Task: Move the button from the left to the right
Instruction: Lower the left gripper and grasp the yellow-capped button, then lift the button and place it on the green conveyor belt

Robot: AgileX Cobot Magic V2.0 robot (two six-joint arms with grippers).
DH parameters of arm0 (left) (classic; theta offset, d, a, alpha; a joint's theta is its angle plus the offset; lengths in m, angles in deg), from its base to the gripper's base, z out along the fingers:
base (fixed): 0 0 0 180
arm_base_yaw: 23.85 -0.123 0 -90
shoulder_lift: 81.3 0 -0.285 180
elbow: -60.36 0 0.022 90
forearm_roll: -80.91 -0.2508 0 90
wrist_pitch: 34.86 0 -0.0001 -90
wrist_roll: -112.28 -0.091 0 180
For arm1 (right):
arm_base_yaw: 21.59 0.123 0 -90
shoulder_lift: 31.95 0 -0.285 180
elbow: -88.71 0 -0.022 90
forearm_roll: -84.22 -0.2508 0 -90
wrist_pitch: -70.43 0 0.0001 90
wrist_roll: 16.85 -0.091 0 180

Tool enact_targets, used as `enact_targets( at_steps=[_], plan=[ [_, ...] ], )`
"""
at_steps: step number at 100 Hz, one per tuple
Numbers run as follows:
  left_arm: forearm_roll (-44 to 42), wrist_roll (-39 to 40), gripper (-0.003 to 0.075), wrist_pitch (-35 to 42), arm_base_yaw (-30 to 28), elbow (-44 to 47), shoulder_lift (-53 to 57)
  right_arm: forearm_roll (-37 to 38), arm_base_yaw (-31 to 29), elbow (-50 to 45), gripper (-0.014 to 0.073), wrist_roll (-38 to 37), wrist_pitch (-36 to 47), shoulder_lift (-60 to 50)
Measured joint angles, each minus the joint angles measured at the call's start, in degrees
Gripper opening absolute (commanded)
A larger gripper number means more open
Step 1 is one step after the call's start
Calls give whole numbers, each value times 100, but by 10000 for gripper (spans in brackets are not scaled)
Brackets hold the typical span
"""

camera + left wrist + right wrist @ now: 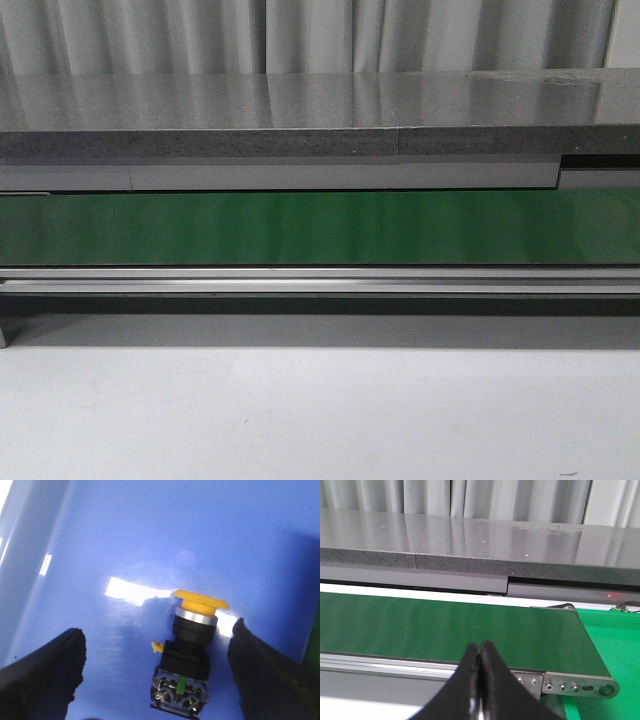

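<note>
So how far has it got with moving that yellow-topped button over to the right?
Barely started. The left claw is open, its fingers either side of the button, which lies on a blue surface, not yet gripped. The right claw waits shut above the green belt. Gripping, carrying and setting down remain.

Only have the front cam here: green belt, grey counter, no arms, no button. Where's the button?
Observer: On the left wrist view, the button lies on its side on a blue surface.
Operator: Left gripper on it?
Observer: No. The left gripper is open, one finger on each side of the button, neither touching.
Operator: And the right?
Observer: The right gripper is shut and empty, above the near edge of the green belt.
</note>
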Motion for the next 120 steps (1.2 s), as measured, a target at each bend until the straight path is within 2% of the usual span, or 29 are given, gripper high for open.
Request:
enact_targets(
  at_steps=[30,59,73,104,120],
  plan=[
    [411,-371,538,44,-7,-3,-432,0,0,0,-67,0,0,0],
    [461,-431,524,150,-7,-26,-716,0,0,0,-67,0,0,0],
    [461,-431,432,175,-10,-26,-831,0,0,0,-67,0,0,0],
    [489,-431,99,175,-10,-26,-855,0,0,0,-67,0,0,0],
    [489,-431,22,90,-10,-38,-732,0,0,0,-67,0,0,0]
  ],
)
